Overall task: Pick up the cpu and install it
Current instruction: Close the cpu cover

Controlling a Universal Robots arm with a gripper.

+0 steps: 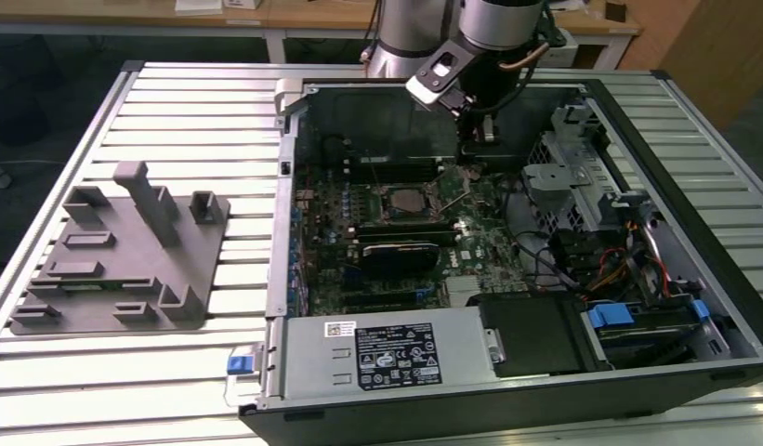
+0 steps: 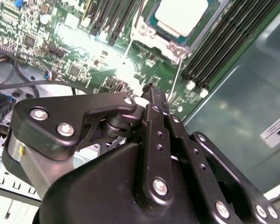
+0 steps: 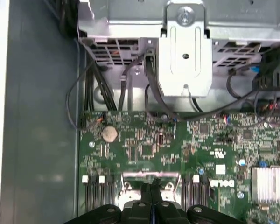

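Clenched on nothing that shows, the black two-fingered gripper [image 2: 151, 89] hangs over the green motherboard [image 3: 144, 140], near the silvery square cpu [image 2: 179, 16], which lies in its socket. Working the thin wire socket lever [image 2: 176, 77] well probably calls for a slow, straight push clear of the chip. Whether that lever is latched is hard to make out.
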